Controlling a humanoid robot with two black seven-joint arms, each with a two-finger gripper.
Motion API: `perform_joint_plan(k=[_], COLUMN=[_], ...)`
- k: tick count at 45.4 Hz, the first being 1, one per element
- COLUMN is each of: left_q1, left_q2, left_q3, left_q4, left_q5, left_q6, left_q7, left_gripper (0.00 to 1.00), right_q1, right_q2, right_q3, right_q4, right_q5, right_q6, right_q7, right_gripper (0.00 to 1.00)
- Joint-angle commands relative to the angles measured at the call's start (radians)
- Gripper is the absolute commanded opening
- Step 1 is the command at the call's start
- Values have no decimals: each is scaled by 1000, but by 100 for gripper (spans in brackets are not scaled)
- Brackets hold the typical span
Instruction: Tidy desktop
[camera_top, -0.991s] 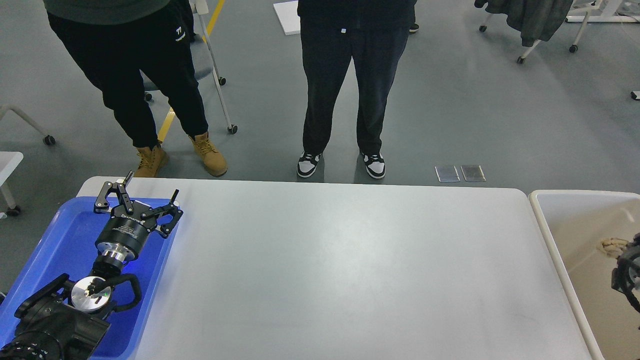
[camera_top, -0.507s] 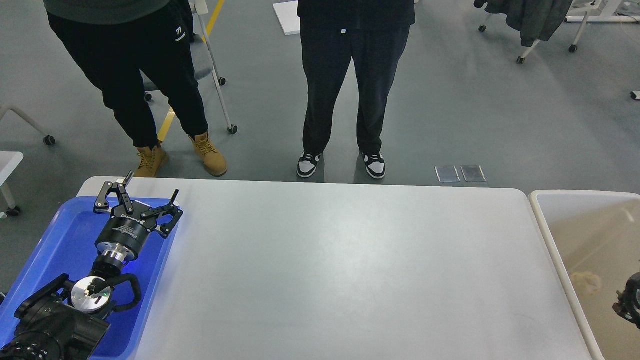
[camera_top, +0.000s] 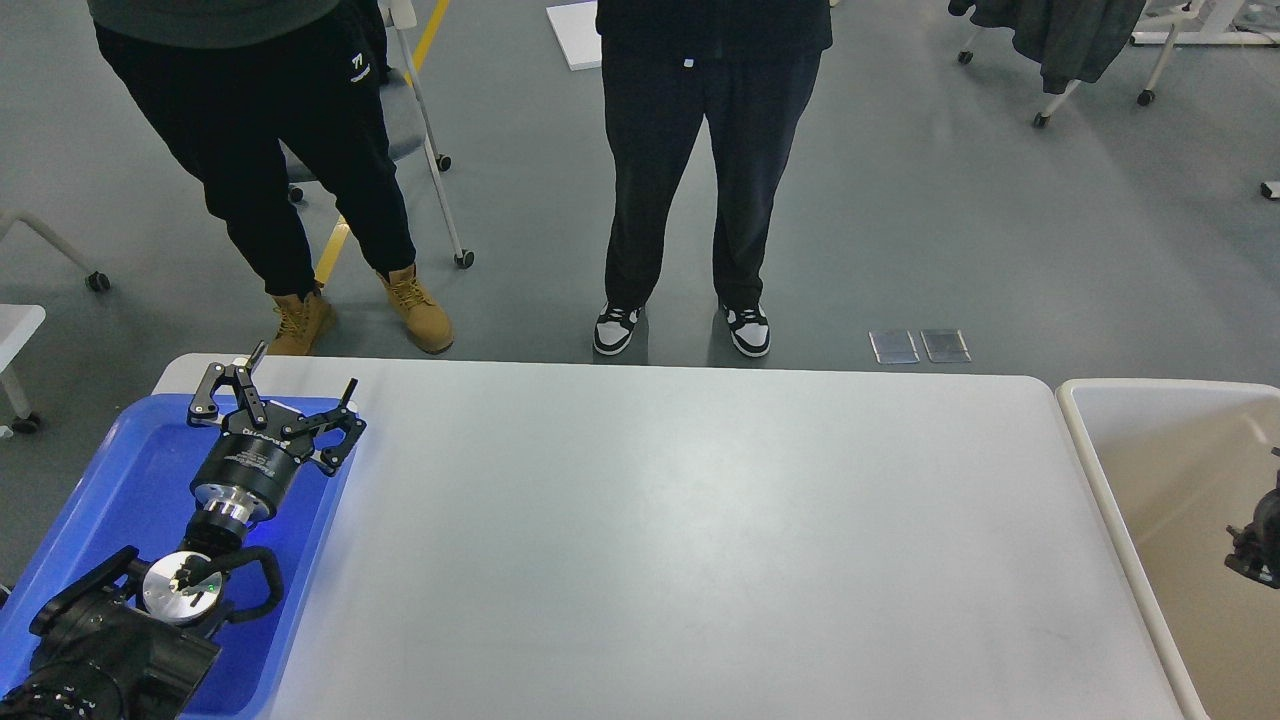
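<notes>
The desktop (camera_top: 660, 540) is a wide light grey-white tabletop with rounded corners, and nothing lies on it. My left gripper (camera_top: 306, 368) hovers over the far right corner of the blue tray (camera_top: 120, 480) at the table's left end; its two fingers are spread wide and hold nothing. Only a small dark part of my right gripper (camera_top: 1258, 545) shows at the right edge, above the beige bin (camera_top: 1090, 470); its fingers cannot be told apart.
Two people stand just beyond the table's far edge, one in tan boots (camera_top: 415, 310) at the left and one in black-and-white sneakers (camera_top: 615, 330) at the middle. Wheeled chairs stand on the floor behind them. The visible part of the bin's inside shows nothing.
A crumpled beige thing near my right gripper one second ago lay lower in the bin half a second ago and no longer shows. The right gripper dipped, then rose. The left arm has not moved.
</notes>
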Motion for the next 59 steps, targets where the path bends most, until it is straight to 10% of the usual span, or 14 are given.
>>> perform_joint_plan(k=[1, 17, 41, 59], left_q1=[0, 0, 0, 0], left_q2=[0, -1, -1, -1], left_q3=[0, 0, 0, 0], left_q4=[0, 0, 0, 0], left_q5=[0, 0, 0, 0], left_q6=[0, 0, 0, 0], left_q7=[0, 0, 0, 0], left_gripper=[100, 100, 100, 100], right_q1=[137, 425, 417, 203], right_q2=[-150, -253, 211, 325], right_q3=[-116, -122, 215, 456], right_q4=[242, 526, 379, 375], right_q5=[-116, -319, -230, -185], right_q6=[14, 14, 12, 133], right_q7=[4, -8, 48, 101], right_gripper=[100, 100, 100, 100])
